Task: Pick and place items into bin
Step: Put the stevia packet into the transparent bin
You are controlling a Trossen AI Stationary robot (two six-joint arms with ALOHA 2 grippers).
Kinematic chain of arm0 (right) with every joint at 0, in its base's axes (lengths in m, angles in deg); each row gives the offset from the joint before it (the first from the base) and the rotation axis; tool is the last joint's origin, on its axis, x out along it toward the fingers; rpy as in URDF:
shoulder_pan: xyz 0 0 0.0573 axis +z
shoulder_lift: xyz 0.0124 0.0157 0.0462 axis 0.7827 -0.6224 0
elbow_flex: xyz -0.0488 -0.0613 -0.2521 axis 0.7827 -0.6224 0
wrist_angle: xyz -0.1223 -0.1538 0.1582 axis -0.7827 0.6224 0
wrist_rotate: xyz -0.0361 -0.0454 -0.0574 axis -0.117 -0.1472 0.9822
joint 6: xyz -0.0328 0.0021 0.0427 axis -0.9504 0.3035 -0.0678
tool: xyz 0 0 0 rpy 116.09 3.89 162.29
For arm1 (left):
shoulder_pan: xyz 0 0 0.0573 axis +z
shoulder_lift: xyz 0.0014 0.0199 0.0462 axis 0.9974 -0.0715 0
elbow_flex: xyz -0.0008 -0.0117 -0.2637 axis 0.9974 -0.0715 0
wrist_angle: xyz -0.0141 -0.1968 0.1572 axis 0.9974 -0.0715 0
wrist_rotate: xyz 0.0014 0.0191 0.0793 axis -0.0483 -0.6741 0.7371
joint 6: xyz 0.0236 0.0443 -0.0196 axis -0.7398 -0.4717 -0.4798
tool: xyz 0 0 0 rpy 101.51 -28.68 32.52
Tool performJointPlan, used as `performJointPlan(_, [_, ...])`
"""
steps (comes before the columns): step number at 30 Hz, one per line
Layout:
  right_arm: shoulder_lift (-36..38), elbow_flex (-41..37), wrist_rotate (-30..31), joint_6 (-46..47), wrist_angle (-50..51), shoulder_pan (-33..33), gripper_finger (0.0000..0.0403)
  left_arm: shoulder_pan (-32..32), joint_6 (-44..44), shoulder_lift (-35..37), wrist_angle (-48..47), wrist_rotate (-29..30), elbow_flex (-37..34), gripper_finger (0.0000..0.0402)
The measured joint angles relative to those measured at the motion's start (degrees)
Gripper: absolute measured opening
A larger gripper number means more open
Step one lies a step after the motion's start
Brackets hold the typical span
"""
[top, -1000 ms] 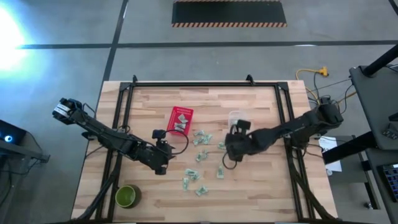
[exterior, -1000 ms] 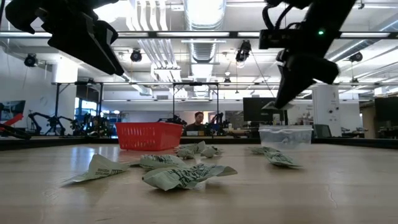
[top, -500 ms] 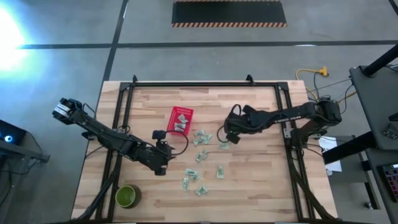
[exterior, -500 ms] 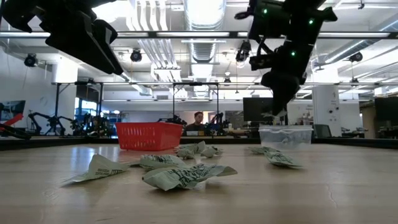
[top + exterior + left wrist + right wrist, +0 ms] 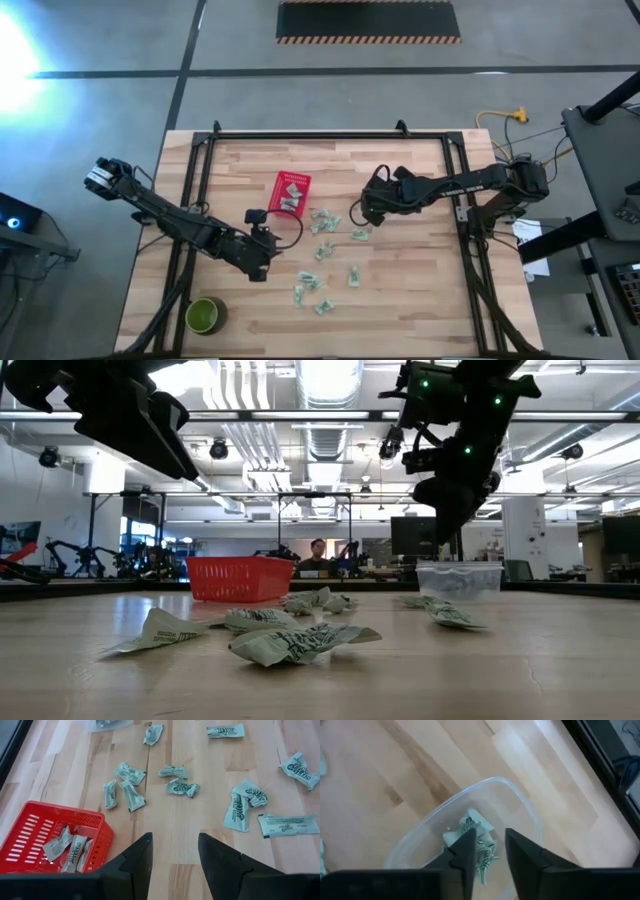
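Several small pale green-and-white packets [image 5: 325, 225] [image 5: 240, 810] [image 5: 290, 642] lie scattered on the wooden table. A few more lie in the red basket [image 5: 289, 192] [image 5: 50, 840]. My right gripper [image 5: 365, 213] [image 5: 490, 845] hangs open above a clear plastic tub [image 5: 520, 805] [image 5: 458, 578]. Crumpled packets [image 5: 472, 832] lie on the tub's floor, seen between the fingers. My arm hides the tub in the high view. My left gripper [image 5: 262, 258] [image 5: 175, 850] waits open above the table, to the near left of the basket.
A round green bowl [image 5: 205, 316] stands near the table's near left corner. Black rails [image 5: 195, 200] run along the left, right and far sides of the table. Bare wood lies to the right of the packets and along the near edge. A person [image 5: 318, 555] sits far behind the table.
My right gripper has moved toward the far edge. It is still moving slowly above the clear tub. The packets on the table have stayed where they were.
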Motion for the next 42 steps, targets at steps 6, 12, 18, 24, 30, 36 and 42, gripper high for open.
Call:
performJointPlan(6, [0.0,0.0,-8.4,-11.7,-3.8,2.7,0.0149,0.0,0.0,0.0,0.0,0.0,0.0,0.0141])
performJointPlan(12, [-0.7,-0.4,-15.2,-22.8,-9.8,7.7,0.0159,0.0,0.0,0.0,0.0,0.0,0.0,0.0141])
performJointPlan(18, [-0.7,-2.2,-15.3,-28.2,-18.7,9.6,0.0149,0.0,0.0,0.0,0.1,0.0,0.0,0.0141])
performJointPlan(24, [-1.8,-4.4,-15.5,-29.4,-22.7,9.5,0.0143,0.0,0.0,0.0,0.1,0.0,0.0,0.0141])
performJointPlan(30, [-6.6,-4.5,-18.6,-29.6,-23.2,9.3,0.015,0.0,0.0,0.0,0.3,0.2,0.0,0.0141])
performJointPlan(36, [-9.6,-4.5,-18.8,-29.5,-23.8,8.4,0.0151,0.0,0.0,0.0,0.1,0.1,0.0,0.0141])
performJointPlan(42, [-10.1,-4.4,-22.3,-27.7,-24.8,6.8,0.0143,0.0,0.0,0.0,0.0,0.0,-0.1,0.0141])
